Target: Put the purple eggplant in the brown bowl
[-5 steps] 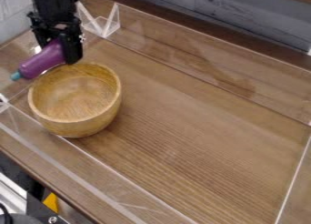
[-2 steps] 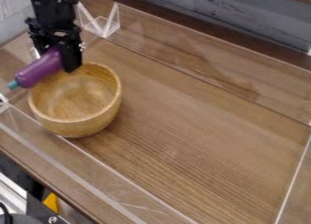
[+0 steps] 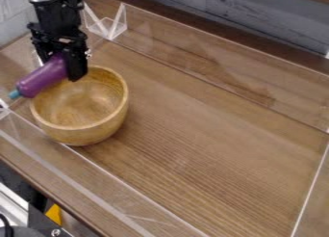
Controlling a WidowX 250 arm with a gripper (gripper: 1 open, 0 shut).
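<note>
Purple glossy toy eggplant (image 3: 42,78), elongated, with a pale bluish-green tip (image 3: 15,93): one, hanging tilted over the near-left part of the camera's upper left area, its tip pointing left and lower than its other end. It is overlapping the left part of the rim of the bowl in this view; whether it is touching the rim cannot be told.

Black robot gripper (image 3: 68,56), jointed: one, clamping on the eggplant's upper right end, the fingers partly hiding it.

Light-brown round wooden bowl (image 3: 88,117), thick-rimmed, deep-sided, with visible grain: one, standing upright on the left side of the table, its inside showing bare wood.

Brown wooden tabletop (image 3: 213,135): one, stretching right from the bowl.

White wire-like frame (image 3: 108,24): one, standing just right of the gripper, at the far left.
</note>
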